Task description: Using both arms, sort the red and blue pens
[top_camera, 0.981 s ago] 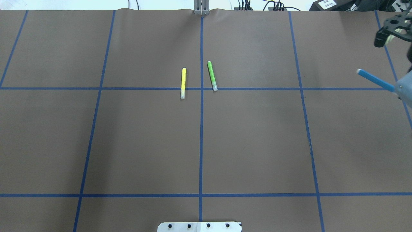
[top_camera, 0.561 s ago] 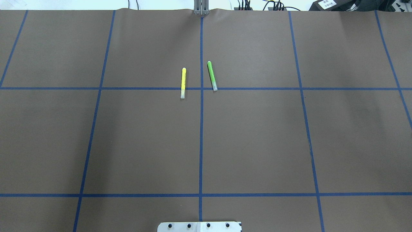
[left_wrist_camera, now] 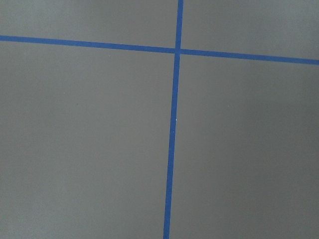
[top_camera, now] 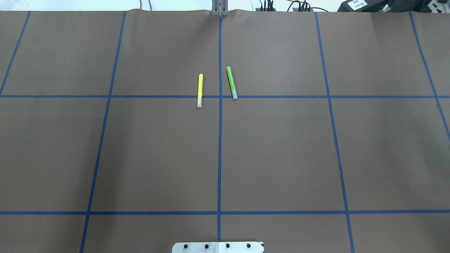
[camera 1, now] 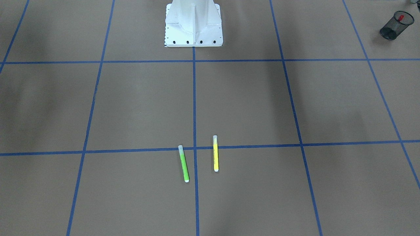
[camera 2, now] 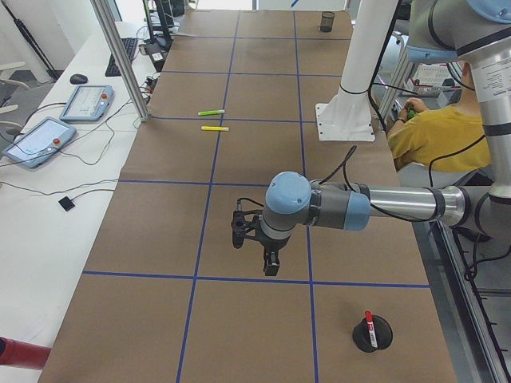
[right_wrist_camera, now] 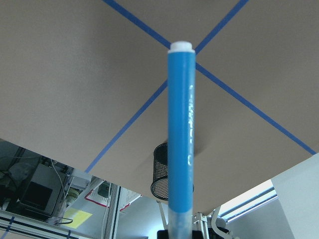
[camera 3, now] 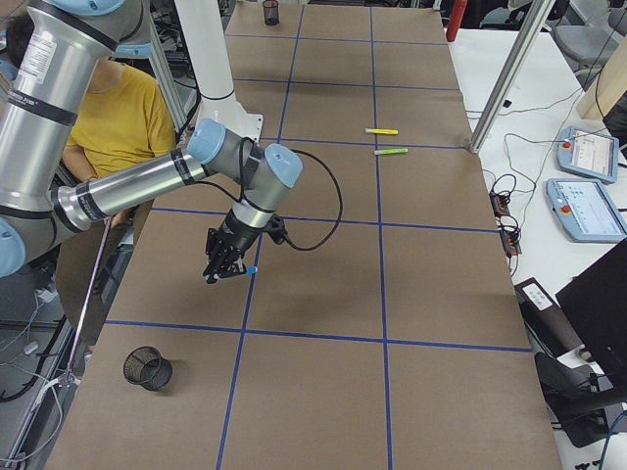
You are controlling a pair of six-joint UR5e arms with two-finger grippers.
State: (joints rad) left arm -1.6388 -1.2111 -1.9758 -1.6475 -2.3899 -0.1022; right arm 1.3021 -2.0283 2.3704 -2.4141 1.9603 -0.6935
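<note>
Right pincer [camera 3: 225, 266] is clamped on the blue highlighter [right_wrist_camera: 180, 129], gripping it at the clear-cap end. The white tip points out and away from the wrist camera. In the right-side view the pincer hangs above the brown desk [top_camera: 281, 158], and a black mesh cup [camera 3: 147, 367] stands at about 7 o'clock from it. The wrist camera shows that cup [right_wrist_camera: 167, 172] on the desk behind the blue barrel.

Over to the left pincer [camera 2: 255, 247]. It hovers above the desk near a crossing of blue tape lines, but only the side camera shows it, so I cannot tell whether its fingers are apart or together. Its own wrist camera shows only desk and tape.

The red marker [camera 2: 370, 323] stands upright in a second mesh cup [camera 2: 373, 335], at about 4 o'clock from the left pincer. In the front-facing view that cup sits in the 1 o'clock corner, with the red cap poking out of it.

In the overhead view, just toward 12 o'clock from centre, the yellow highlighter [top_camera: 199, 90] and green highlighter [top_camera: 231, 83] lie flat side by side. They do not touch, and a blue tape line runs between them.
</note>
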